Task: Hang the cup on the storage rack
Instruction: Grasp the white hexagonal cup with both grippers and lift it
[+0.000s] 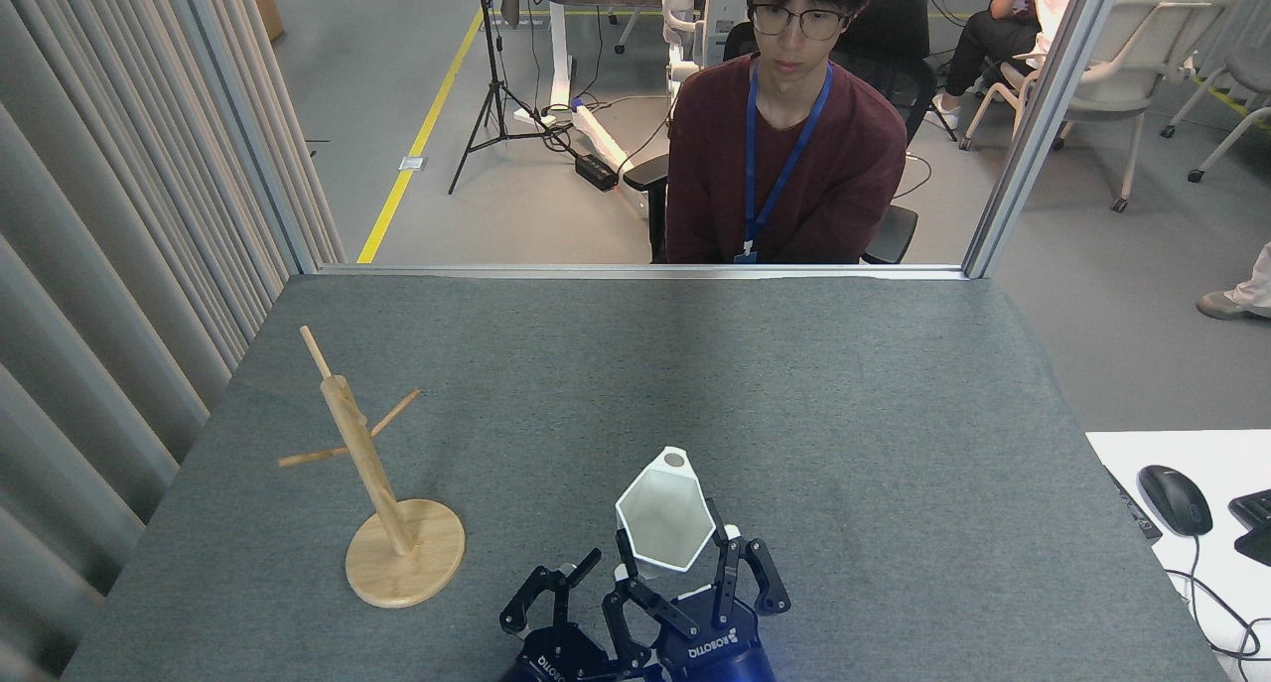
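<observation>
1. The cup is tipped so its hexagonal mouth faces up and toward the robot; its axis leans from the near edge of the table away toward the far side, and the small ring handle sits at the far top end, pointing away from the robot.
2. It is held high near the middle of the table's near edge, to the right of the storage rack and well apart from it.
3. The right pincer comes up from the bottom edge, fingers pointing away, one finger on each side of the cup's near end, pinching it.
4. The left pincer sits just beside the right one on its left, fingers spread with nothing between them, pointing up and away.
5. The cup is white, with flat angular facets outside and a plain pale inside.
6. The storage rack is light bamboo: a round flat base on the grey table, a post leaning left in this view, and thin pegs, all bare.
7. A person in a dark red top with a blue lanyard sits beyond the far edge.
</observation>
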Robot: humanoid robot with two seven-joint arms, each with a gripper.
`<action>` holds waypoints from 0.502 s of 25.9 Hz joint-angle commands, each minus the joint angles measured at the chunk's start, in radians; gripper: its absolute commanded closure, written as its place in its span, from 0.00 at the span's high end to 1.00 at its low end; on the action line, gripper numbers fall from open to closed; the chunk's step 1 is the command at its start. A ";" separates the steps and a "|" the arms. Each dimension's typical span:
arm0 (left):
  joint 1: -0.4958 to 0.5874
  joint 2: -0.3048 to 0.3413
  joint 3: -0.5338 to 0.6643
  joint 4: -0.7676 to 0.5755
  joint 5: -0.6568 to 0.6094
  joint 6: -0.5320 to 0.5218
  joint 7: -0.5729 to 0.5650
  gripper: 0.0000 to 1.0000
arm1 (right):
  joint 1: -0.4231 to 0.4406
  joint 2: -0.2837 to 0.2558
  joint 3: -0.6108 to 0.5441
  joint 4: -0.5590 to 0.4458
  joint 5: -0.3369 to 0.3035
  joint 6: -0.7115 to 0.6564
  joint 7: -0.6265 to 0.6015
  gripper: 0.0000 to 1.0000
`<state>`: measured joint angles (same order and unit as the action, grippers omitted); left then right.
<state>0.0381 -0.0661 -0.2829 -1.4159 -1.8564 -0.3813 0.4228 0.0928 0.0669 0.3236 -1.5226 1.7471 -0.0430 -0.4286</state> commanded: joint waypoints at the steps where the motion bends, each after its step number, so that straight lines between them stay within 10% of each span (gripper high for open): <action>1: -0.001 -0.008 -0.005 0.002 -0.010 0.001 -0.004 1.00 | 0.028 -0.002 0.017 0.001 0.020 0.000 -0.018 0.55; 13: -0.003 -0.006 -0.005 0.008 -0.010 0.001 -0.004 1.00 | 0.093 -0.018 0.074 0.001 0.031 0.023 -0.055 0.56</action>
<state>0.0353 -0.0722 -0.2884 -1.4103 -1.8677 -0.3804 0.4185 0.1821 0.0497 0.3722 -1.5223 1.7729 -0.0344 -0.4828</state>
